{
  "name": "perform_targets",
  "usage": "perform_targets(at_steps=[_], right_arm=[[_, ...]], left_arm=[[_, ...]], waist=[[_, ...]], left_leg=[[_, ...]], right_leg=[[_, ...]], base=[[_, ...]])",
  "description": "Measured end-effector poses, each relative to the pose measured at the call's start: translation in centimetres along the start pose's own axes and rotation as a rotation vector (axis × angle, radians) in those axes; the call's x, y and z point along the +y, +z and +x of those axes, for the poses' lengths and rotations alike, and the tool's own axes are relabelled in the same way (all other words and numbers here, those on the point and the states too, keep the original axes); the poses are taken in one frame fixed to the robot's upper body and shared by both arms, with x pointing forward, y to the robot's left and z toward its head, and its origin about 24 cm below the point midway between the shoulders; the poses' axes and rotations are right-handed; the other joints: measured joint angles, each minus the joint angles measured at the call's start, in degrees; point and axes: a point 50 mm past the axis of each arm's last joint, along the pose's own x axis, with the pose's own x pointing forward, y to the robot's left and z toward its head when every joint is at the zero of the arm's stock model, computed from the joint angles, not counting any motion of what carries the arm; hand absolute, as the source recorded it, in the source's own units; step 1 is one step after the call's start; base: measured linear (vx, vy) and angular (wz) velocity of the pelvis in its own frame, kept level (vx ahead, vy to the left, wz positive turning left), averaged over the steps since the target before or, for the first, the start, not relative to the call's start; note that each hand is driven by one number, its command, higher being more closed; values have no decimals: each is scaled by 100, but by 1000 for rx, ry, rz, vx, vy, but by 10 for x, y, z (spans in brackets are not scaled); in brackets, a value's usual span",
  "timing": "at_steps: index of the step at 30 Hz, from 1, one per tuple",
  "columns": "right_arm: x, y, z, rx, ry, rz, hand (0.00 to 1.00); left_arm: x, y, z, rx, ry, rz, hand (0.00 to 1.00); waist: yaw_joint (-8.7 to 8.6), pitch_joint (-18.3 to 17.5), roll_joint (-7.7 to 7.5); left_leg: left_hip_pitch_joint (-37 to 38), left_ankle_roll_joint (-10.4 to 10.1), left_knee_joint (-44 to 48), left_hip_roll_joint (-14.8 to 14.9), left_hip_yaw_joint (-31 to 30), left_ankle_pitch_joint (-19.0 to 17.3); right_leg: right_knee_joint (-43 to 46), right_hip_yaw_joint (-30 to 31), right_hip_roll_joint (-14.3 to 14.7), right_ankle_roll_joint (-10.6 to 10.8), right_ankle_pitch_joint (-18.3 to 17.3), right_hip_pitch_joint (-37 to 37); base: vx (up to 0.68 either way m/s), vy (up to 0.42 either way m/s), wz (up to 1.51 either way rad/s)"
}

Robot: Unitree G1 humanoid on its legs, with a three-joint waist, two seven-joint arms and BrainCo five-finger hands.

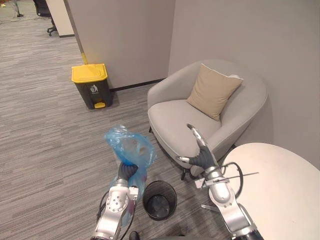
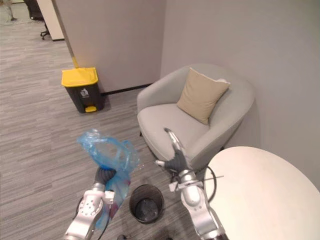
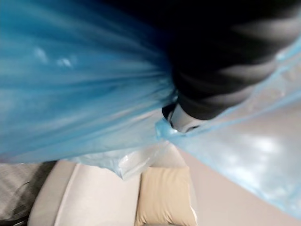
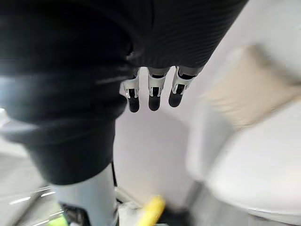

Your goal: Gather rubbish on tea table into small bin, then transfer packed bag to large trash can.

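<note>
L hand (image 1: 127, 171) fingers clenched on bunched neck of blue bag (image 1: 131, 146), lifted just left of small bin (image 1: 160, 200); prob. light, thin, slippery film, so grip neck; R hand (image 1: 201, 155) fingers straight, above-right of bin.

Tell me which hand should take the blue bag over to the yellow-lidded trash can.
Left. The left hand is curled round the blue bag, held up beside the small bin, and the yellow-lidded trash can stands on that side. The right hand is open and empty, over by the armchair.
</note>
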Motion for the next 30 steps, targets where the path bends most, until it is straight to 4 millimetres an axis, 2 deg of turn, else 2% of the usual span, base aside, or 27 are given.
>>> perform_targets(at_steps=[2,3,6,10,13,16,23,25,30], right_arm=[[6,-42,-12,231,-16,93,0],[8,-50,-15,274,-17,108,0],[17,-91,-35,500,-8,205,0],[27,-130,-62,745,-17,305,0],[31,-146,-79,869,-29,358,0],[35,-157,-90,964,-31,385,0],[38,-162,-91,1022,-40,420,0],[38,-164,-91,1039,-48,429,0],[39,-158,-72,1010,-61,436,0]], left_arm=[[8,-25,-3,118,36,-39,100],[10,-31,-4,143,43,-41,100],[25,-66,-16,318,78,-59,100],[34,-104,-35,511,117,-104,100],[39,-127,-52,638,149,-132,100],[41,-143,-66,740,170,-147,100],[38,-154,-77,813,164,-148,100],[37,-153,-73,810,161,-149,100],[32,-148,-62,789,156,-169,100]], waist=[[0,23,28],[5,31,35],[18,125,98],[25,255,108],[51,379,115],[73,432,130],[101,565,171],[108,677,176],[157,1013,181]], left_leg=[[2,37,0,-3,-64,-27],[-1,35,0,-3,-63,-31],[1,28,1,-15,-64,-45],[91,24,1,-55,-90,-107],[236,24,1,-65,-89,-169],[321,30,1,-79,-87,-198],[425,67,1,-102,-55,-243],[466,67,2,-100,-29,-242],[491,76,33,-91,280,-235]], right_leg=[[-78,-41,-8,0,0,79],[-86,-42,-9,0,0,80],[-117,-70,-29,8,-6,105],[-195,-127,-45,15,24,266],[-211,-134,-52,11,-2,424],[-205,-140,-64,18,-55,499],[-197,-124,-78,19,-91,590],[-164,-98,-76,19,-90,602],[93,196,-69,47,-69,351]], base=[[43,-2,14],[47,0,5],[46,0,1],[79,4,5],[83,2,0],[82,-4,-1],[44,0,-1],[-14,6,-9],[-60,23,-28]])
